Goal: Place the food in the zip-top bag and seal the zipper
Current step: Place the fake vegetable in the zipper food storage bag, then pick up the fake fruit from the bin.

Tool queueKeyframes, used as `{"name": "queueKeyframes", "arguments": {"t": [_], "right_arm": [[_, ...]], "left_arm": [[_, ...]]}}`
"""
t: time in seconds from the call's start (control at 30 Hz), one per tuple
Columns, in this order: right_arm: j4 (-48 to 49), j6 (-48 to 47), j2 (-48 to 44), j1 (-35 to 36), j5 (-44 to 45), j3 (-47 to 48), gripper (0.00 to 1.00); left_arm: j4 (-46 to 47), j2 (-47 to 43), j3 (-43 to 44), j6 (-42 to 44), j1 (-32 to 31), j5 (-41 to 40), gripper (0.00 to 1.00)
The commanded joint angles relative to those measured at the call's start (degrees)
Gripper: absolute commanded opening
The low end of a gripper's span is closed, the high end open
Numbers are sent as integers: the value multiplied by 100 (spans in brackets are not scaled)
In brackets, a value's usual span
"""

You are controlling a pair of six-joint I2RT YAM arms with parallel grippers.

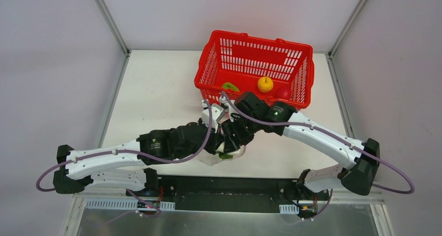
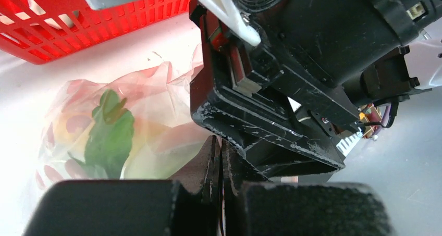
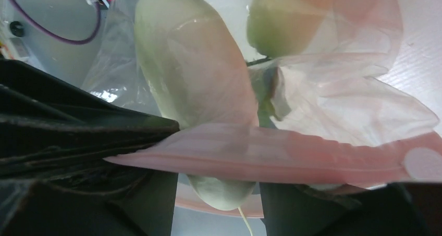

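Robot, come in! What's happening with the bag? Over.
Left tool shut on the zipper end. Right tool open, straddling the bagged radish. Yellow fruit waits in red basket. Both tools crowded at the bag.

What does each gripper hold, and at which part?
Left gripper: shut on the zip-top bag, at one end of its pink zipper. Right gripper: jaws flank the white radish's tip; grip cannot be told.

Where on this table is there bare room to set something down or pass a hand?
Widest bare tabletop: left of the red basket, beyond the left arm. Smaller patch: near side, between the right arm and zip-top bag. Crowded: centre, where both arms meet over the bag.
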Motion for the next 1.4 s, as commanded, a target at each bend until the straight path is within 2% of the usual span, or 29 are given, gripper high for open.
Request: {"name": "queueKeyframes", "arguments": {"t": [0.0, 0.03, 0.13, 0.27, 0.33, 0.43, 0.53, 0.73, 0.87, 1.03, 1.17, 1.23, 1.37], "right_arm": [[1226, 728, -311, 33, -612, -376, 42], [1345, 888, -328, 32, -502, -462, 48], [1535, 1054, -429, 35, -298, -651, 55], [1828, 1162, -757, 26, -513, -873, 72], [1936, 1203, -914, 19, -566, -941, 77], [2009, 1210, -1119, 25, -634, -961, 78], [2042, 1119, -1322, 24, -833, -927, 70], [2358, 1037, -2016, 24, -669, -959, 64], [2467, 845, -2470, 26, 346, -935, 68], [2454, 565, -2728, 2, 2798, -679, 82], [2422, 11, -2496, -75, 4187, -409, 89], [2375, -154, -2277, -214, 4527, -279, 94], [2273, -173, -1771, -960, 4200, 150, 98]], "left_arm": [[685, -89, -63, -3, -78, 177, 0], [722, -129, -87, -2, -79, 155, 0], [849, -278, -207, -25, -79, 12, 0], [887, -517, -394, -116, -79, -338, 0], [943, -674, -552, -194, -79, -538, 0], [1044, -948, -765, -318, -79, -820, 0], [1027, -1264, -951, -442, -79, -1118, 0], [415, -1751, -1161, -927, -79, -1970, 0], [111, -2079, -1327, -1240, -79, -2426, 0], [-340, -2113, -1233, -1292, -79, -2358, 0], [-396, -2095, -1241, -1338, -79, -2250, 0], [-403, -2093, -1250, -1387, -79, -2265, 0], [-468, -2101, -1260, -1464, -79, -2330, 0]]}}
